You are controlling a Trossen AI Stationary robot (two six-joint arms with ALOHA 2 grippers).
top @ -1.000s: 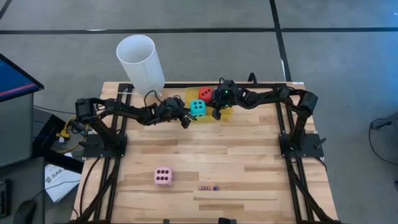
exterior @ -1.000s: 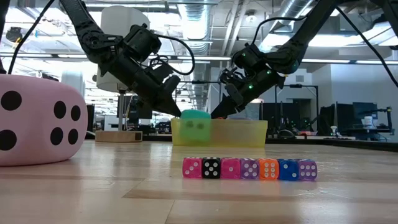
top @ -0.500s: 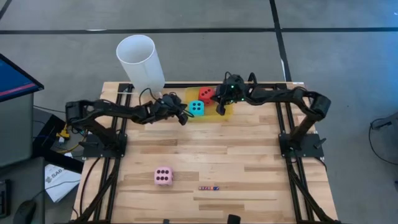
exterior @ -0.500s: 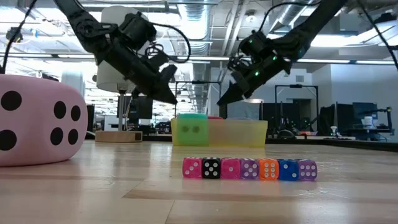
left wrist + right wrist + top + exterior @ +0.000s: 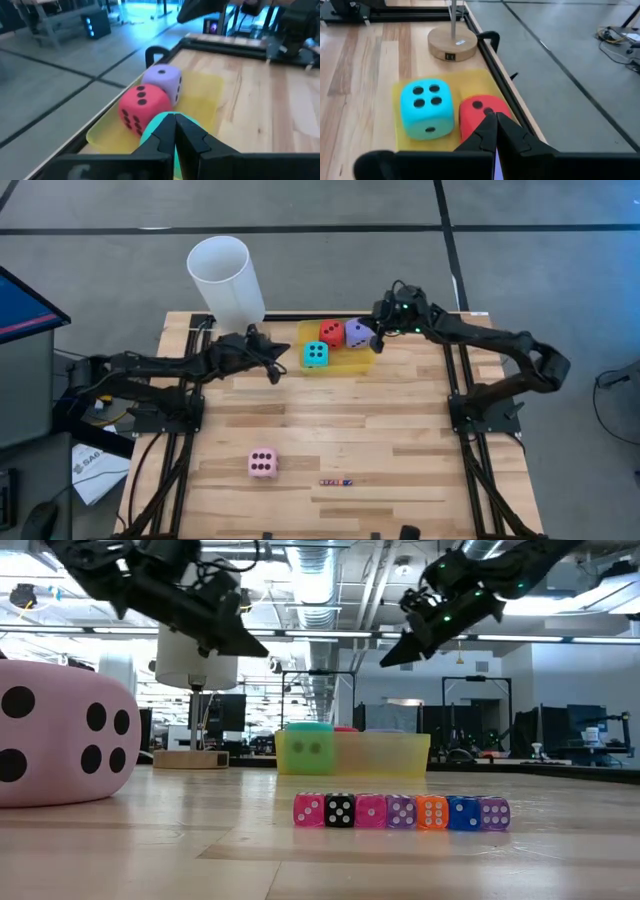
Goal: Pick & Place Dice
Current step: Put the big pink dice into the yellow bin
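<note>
Pink die (image 5: 262,463) sits alone near the front left, well apart from both arms. The left gripper (image 5: 272,367), fingers together, hovers just left of the yellow tray (image 5: 358,360) holding the cyan die (image 5: 316,354), red die (image 5: 331,332) and purple die (image 5: 357,333). The right gripper (image 5: 377,338), fingers together, hangs just right of the purple die.

- A white sheet of paper (image 5: 92,472) lying on the floor left of the table bears dark printed letters that begin "SA"; the remainder cannot be made out.
- No other words, brand names or printed numbers can be read anywhere in the views.
</note>
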